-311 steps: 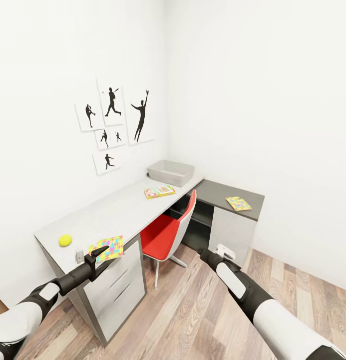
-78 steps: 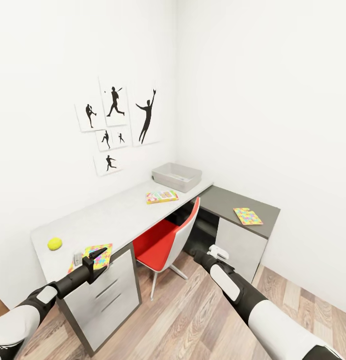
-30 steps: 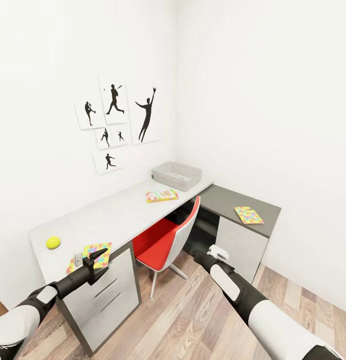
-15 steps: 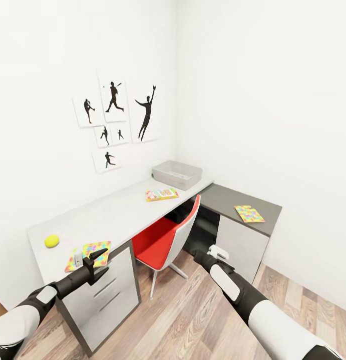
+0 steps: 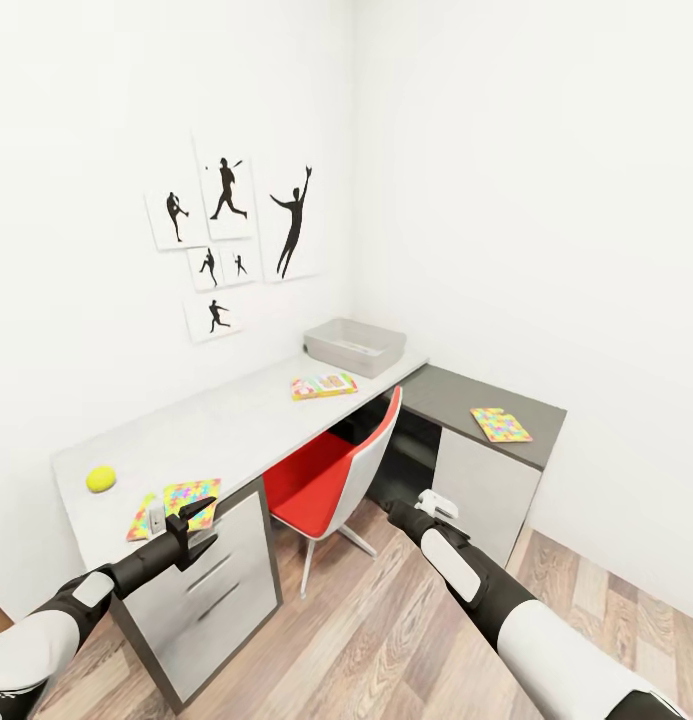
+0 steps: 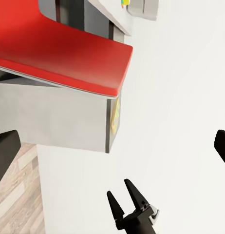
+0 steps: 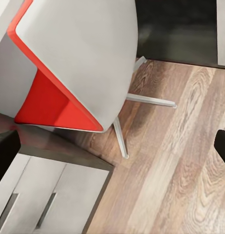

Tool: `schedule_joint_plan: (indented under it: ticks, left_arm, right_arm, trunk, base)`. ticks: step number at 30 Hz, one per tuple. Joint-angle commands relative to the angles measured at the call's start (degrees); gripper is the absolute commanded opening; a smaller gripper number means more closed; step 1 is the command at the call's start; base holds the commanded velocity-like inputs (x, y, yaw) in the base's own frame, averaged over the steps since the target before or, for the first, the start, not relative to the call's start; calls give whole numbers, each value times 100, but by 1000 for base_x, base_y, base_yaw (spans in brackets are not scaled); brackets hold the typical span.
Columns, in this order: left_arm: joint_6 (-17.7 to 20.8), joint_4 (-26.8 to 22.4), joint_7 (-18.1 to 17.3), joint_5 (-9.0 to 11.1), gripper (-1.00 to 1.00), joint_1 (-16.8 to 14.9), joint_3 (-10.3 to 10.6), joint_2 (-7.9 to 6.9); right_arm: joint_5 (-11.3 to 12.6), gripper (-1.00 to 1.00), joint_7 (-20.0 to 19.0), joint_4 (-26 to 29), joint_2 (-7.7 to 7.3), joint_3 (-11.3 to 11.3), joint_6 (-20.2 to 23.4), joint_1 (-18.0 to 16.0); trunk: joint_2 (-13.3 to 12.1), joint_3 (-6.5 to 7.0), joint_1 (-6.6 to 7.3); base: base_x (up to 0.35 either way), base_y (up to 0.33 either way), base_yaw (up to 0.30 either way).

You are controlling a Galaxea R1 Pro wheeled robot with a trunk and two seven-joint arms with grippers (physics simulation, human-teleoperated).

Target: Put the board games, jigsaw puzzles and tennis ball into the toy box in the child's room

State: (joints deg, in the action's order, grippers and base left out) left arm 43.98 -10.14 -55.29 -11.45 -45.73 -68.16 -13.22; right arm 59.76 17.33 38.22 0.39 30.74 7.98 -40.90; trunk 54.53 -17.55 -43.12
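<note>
On L-shaped table (image 5: 236, 425) ahead I see toy box (image 5: 355, 346) at far end by wall, board game (image 5: 321, 385) near it, tennis ball (image 5: 101, 478) and jigsaw puzzle (image 5: 181, 499) at near end, second puzzle (image 5: 501, 424) on dark section. Red chair (image 5: 336, 470) tucked under. Left gripper (image 5: 191, 517) parted, empty; right gripper (image 5: 426, 503) state I can't tell.

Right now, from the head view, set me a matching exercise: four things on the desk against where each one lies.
Things:
1. tennis ball
2. toy box
3. board game
4. jigsaw puzzle

Places:
A. on the dark grey corner section
B. at the light top's far end, near the wall corner
C. near the desk's near end, beside the left wall
D. on the light top, just in front of the toy box

Pairs: 1-C, 2-B, 3-D, 4-A
</note>
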Motion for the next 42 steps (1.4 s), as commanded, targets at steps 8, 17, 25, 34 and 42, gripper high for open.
schedule_joint_plan:
  ticks: [8, 17, 25, 34, 42]
  left_arm:
    - [20, -5, -14, -67, 100, 1, -48, -4]
    - [2, -5, -1, -68, 100, 3, -48, -5]
    - [-28, -5, -7, -62, 100, 25, -55, -5]
    - [-78, -36, -8, -53, 100, 37, -57, -5]
    - [-89, -48, -8, -51, 100, 38, -57, -5]
  right_arm:
    - [27, 100, 40, 10, -4, 19, 11, -6]
    - [27, 100, 39, 10, -4, 19, 11, -6]
    - [27, 100, 41, 10, -2, 19, 11, -6]
    - [27, 100, 38, 10, -2, 27, 11, -6]
    - [27, 100, 41, 10, 0, 136, 5, -6]
  trunk:
    - [328, -152, -177]
    - [689, -313, -375]
    - [1010, -457, -550]
    - [1010, -457, -550]
    - [1211, -547, -660]
  base:
    - [0, 0, 0]
    - [0, 0, 0]
    - [0, 0, 0]
    - [0, 0, 0]
    - [0, 0, 0]
